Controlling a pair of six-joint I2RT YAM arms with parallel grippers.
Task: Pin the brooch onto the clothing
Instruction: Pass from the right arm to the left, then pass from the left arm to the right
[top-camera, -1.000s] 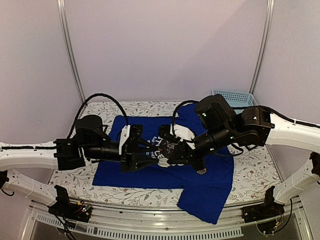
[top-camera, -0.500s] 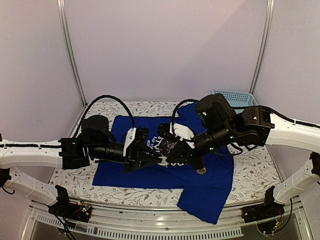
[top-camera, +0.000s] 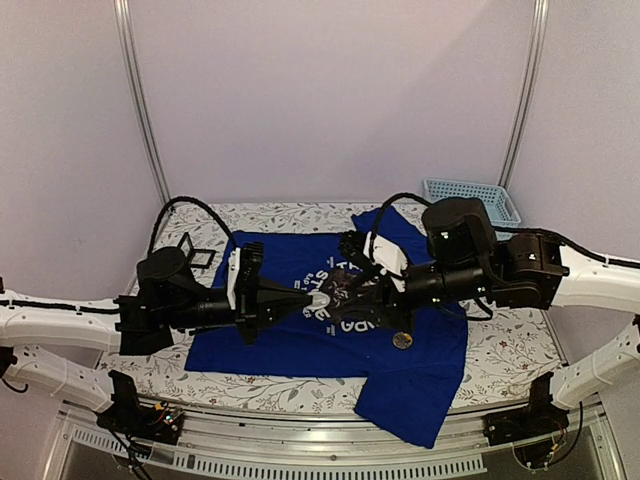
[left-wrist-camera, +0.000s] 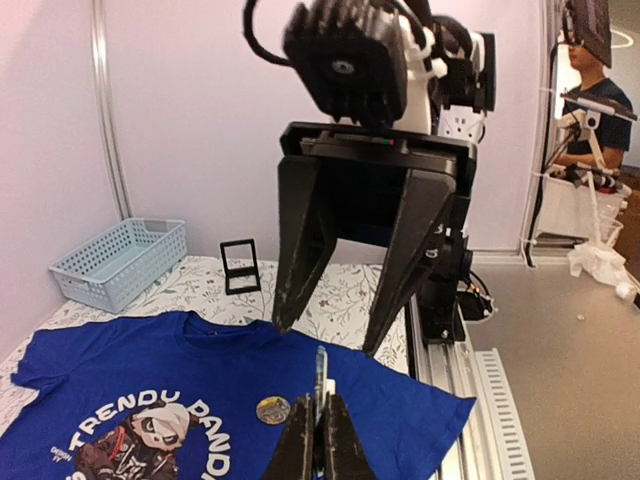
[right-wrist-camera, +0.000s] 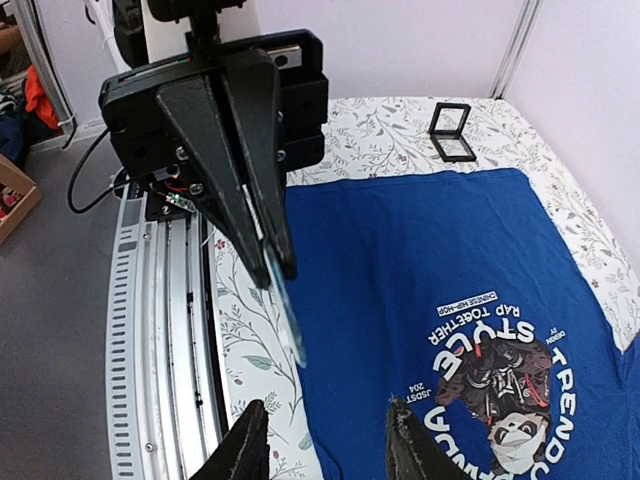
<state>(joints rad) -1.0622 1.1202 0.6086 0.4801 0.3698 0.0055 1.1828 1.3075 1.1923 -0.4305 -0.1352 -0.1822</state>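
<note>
K: Left gripper state?
M: Left gripper is clamped fully, pinching a thin flat piece at its fingertips. The piece sticks out past the tips. Both wrist views show it edge-on, so I can't tell what it is.
K: Right one?
M: Right gripper has its jaws parted partway, with nothing gripped. It faces the left gripper tip to tip. From the left wrist view the piece lines up with the gap between the right fingers. Can't tell if it touches either one.
K: Where is that relative to the print?
M: Both sets of tips meet over the panda print, raised off the cloth.
K: Shirt?
M: Shirt is spread on the table, print side up. Left of the print it lies flat. Near-right of the print a rumpled part runs toward the table's near edge.
K: Anything else around?
M: A round badge lies on the shirt, near-right of the print and clear of both grippers. A small black stand sits far-left of the print, off the cloth. A blue basket is far-right of the print, well apart, at the back of the table.
</note>
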